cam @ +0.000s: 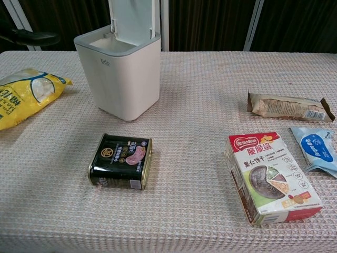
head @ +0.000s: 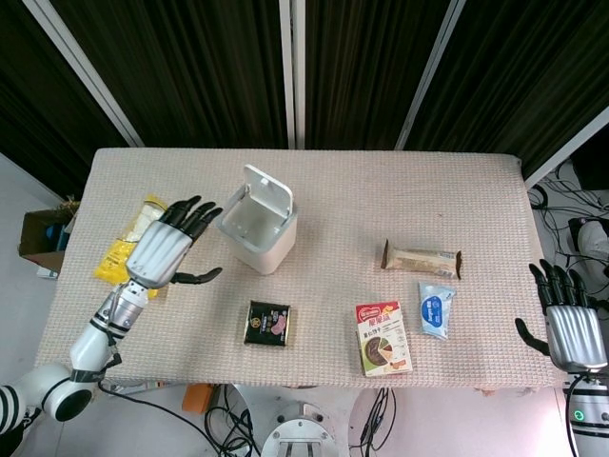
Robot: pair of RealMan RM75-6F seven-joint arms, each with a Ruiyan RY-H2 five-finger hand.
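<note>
A small white bin (head: 255,233) (cam: 120,74) stands left of the table's middle, and its lid (head: 268,188) (cam: 132,20) stands upright, showing the hollow inside. My left hand (head: 164,251) hovers open just left of the bin, fingers spread, holding nothing, above the yellow snack bag (head: 133,249) (cam: 23,96). In the chest view only a dark fingertip (cam: 32,37) of it shows at the top left. My right hand (head: 568,319) rests open off the table's right edge, far from everything.
A black tin (head: 267,324) (cam: 121,161) lies in front of the bin. To the right are a red snack box (head: 383,338) (cam: 271,178), a brown wrapped bar (head: 422,258) (cam: 288,107) and a blue-white sachet (head: 436,308) (cam: 317,148). A cardboard box (head: 38,243) sits off the table's left side.
</note>
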